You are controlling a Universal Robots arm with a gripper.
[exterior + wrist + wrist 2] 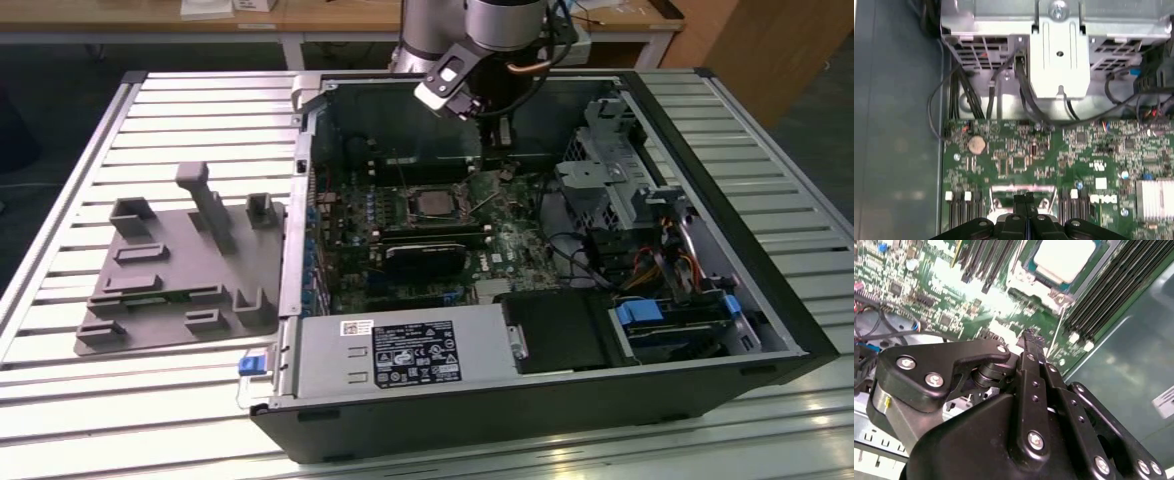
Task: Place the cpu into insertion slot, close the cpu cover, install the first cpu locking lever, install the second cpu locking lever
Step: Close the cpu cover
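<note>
Slatted metal table (pixel 160 400) carries the work. On it you have an open computer case (pixel 534 425) lying on its side, with a grey moulded fixture tray (pixel 174 270) beside it toward the exterior view's left.

Nearest the exterior camera, inside the case, sits the power supply (pixel 400 352). Beyond it lies the green motherboard (pixel 514 250), and on that the insertion slot (pixel 430 203).

Finding: the cpu (pixel 1064 257) is seated in the slot, silver-grey top up. The cpu cover (pixel 1044 290) lies flat about the chip (not raised, so far as the second wrist view shows). A thin locking lever (pixel 1054 332) runs out from the socket corner, alongside the ends of the long black memory slots (pixel 1104 295). You cannot tell whether it is hooked home.

Your gripper (pixel 1029 335) hangs over the board just past the slot, toward the exterior view's right. Its fingers are pressed together with no gap, and nothing is seen between them. The tips are just beside the lever; contact cannot be confirmed.

Farther along the board, the first wrist view shows a coin cell (pixel 976 145), then a silver drive cage (pixel 1059 55) with black cables running under it. Behind the table stands a wooden desk (pixel 334 15).
</note>
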